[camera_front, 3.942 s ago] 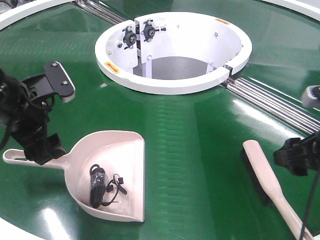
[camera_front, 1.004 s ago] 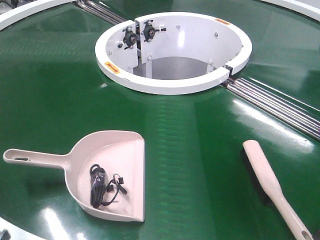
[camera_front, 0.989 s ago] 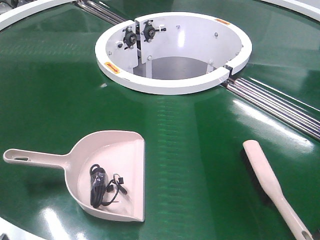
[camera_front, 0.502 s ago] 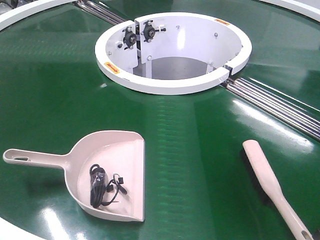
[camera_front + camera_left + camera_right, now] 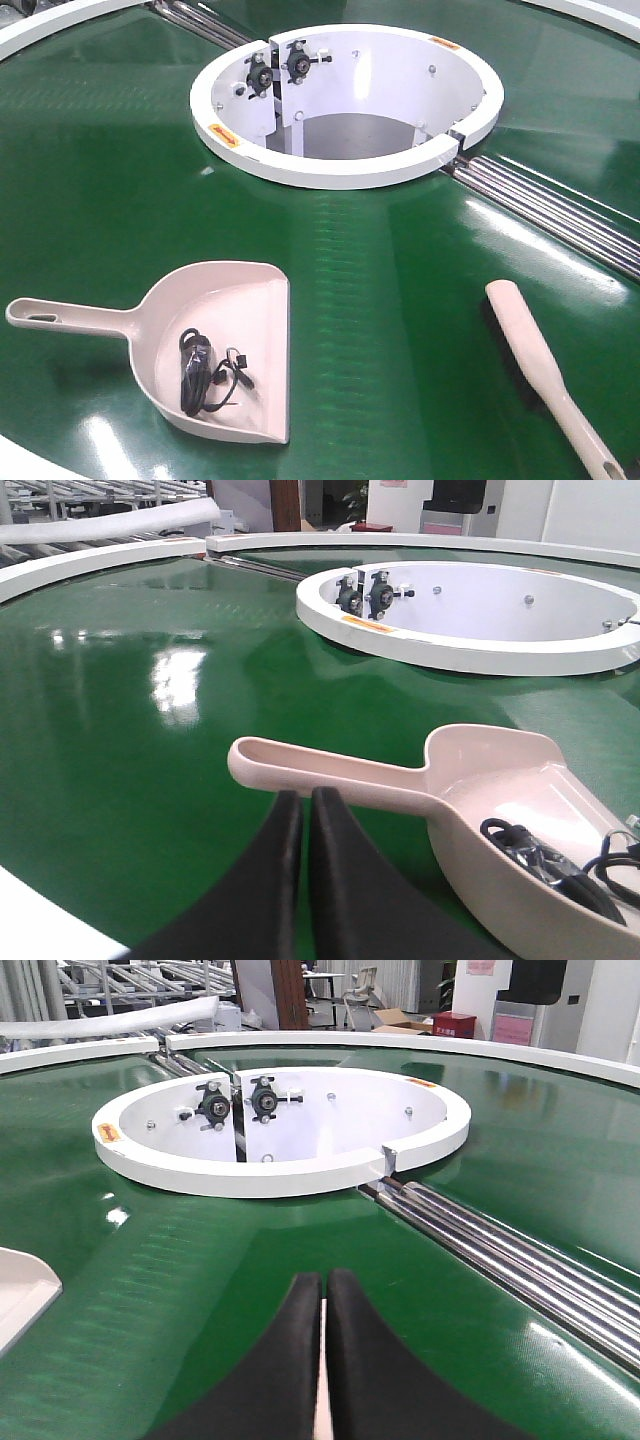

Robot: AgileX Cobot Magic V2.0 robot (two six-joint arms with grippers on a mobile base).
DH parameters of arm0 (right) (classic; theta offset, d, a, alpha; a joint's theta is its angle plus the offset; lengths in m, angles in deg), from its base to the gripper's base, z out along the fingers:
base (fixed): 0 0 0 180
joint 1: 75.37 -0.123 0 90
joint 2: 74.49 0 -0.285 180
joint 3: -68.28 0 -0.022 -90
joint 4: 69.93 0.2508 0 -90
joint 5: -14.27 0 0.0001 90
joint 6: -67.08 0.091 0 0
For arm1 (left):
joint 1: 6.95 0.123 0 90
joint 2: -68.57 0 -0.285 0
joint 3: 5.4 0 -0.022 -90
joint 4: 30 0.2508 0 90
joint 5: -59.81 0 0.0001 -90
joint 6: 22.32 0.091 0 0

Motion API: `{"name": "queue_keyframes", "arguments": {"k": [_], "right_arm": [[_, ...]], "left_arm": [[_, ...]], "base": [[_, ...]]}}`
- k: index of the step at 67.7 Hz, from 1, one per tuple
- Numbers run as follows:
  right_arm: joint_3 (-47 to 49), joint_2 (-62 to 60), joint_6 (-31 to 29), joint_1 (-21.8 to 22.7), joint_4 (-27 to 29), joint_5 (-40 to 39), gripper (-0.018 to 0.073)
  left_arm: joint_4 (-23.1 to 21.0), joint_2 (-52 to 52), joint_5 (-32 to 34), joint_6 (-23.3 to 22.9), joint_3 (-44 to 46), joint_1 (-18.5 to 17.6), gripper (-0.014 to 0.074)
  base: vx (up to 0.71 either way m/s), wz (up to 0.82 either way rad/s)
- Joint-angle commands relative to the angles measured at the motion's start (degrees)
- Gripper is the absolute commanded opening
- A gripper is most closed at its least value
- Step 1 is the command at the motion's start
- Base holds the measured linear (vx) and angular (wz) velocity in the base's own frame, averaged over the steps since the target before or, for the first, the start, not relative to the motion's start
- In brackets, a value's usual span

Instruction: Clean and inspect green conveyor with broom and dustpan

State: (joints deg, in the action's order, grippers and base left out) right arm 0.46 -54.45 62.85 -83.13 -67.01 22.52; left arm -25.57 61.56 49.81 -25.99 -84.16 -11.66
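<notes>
Green conveyor (image 5: 380, 330) glossy, white ring (image 5: 345, 170) at centre | dustpan (image 5: 215, 345) lying front left, black cable (image 5: 205, 375) inside | left gripper (image 5: 300, 880) clenched on nothing, well back from and above dustpan handle | broom (image 5: 545, 375) lying front right | right gripper (image 5: 322, 1360) clenched on nothing above belt

Both arms are out of the front view. Each wrist camera shows its own black fingers pressed together: the left gripper (image 5: 301, 810) and the right gripper (image 5: 324, 1295), both empty.
</notes>
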Motion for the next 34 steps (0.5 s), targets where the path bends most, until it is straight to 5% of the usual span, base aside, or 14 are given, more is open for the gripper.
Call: {"name": "queue_keyframes", "arguments": {"k": [1, 34], "right_arm": [[1.55, 0.53, -0.16, -0.02, -0.23, -4.39, -0.0009], [1.55, 0.53, -0.16, -0.02, -0.23, -4.39, -0.0009]], "left_arm": [[-0.10, 0.78, 3.95, -0.62, -1.78, -0.27, -0.0008], [-0.10, 0.78, 3.95, -0.62, -1.78, -0.27, -0.0008]], "base": [[0.00, 0.00], [0.00, 0.00]]}}
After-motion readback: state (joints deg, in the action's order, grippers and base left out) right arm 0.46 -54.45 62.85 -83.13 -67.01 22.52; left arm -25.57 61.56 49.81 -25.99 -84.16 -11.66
